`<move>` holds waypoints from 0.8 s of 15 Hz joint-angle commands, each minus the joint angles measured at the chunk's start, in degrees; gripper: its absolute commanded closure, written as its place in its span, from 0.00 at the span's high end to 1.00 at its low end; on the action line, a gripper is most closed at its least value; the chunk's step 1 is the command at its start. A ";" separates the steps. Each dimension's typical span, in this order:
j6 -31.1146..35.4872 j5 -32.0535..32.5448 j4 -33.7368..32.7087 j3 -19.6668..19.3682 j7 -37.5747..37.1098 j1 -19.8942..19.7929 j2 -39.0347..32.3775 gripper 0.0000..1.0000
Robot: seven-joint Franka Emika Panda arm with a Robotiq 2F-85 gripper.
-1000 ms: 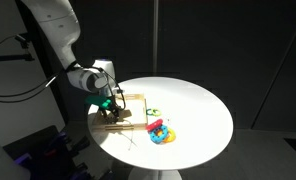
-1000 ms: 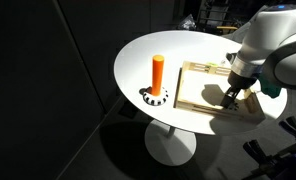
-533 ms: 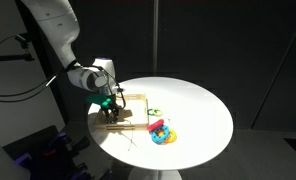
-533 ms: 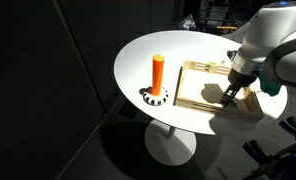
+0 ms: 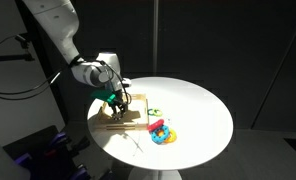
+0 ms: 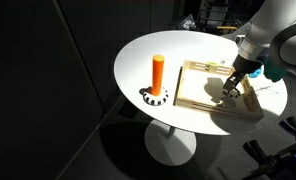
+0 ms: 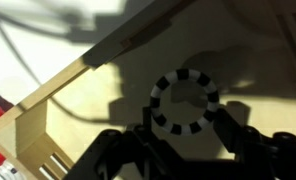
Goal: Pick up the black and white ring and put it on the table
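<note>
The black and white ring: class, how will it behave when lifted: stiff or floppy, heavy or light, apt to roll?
The black and white ring is probably stiff: its circle looks undistorted between the fingertips of the gripper. Likely light, being small and thin beside the wooden tray. Dropped on edge, it might roll.

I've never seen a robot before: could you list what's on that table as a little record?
table: round, white top
wooden tray: on the table, below the hand
black and white ring: between the fingers, above the tray floor
hand: over the tray; grip unclear
orange peg: upright, apart from the tray
coloured rings: on the table beside the tray
</note>
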State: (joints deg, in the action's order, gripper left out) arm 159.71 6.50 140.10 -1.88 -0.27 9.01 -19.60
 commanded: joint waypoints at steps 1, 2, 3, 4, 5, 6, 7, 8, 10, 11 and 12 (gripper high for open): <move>-2.99 3.61 -1.56 -2.91 -3.80 0.02 3.18 0.39; -3.31 5.03 -2.32 -4.12 -4.95 0.20 3.35 0.39; -3.87 6.34 -3.19 -5.14 -6.05 0.15 3.34 0.39; -4.37 7.86 -4.19 -6.16 -7.46 0.14 3.11 0.39; -5.04 9.13 -5.40 -7.06 -8.82 -0.01 2.58 0.39; -5.68 10.14 -6.47 -7.77 -9.93 -0.17 2.11 0.39; -6.47 11.26 -7.74 -8.62 -11.30 -0.27 1.46 0.39; -7.31 12.17 -8.93 -9.29 -12.46 -0.42 0.91 0.39; -9.13 13.56 -11.44 -10.44 -14.66 -0.77 -0.36 0.39; -10.19 14.15 -12.74 -11.00 -15.85 -0.90 -1.09 0.39; -11.23 14.78 -14.15 -11.64 -17.19 -0.93 -1.98 0.39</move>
State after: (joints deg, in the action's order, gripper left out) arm 152.04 18.66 130.83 -12.30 -13.19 8.45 -18.77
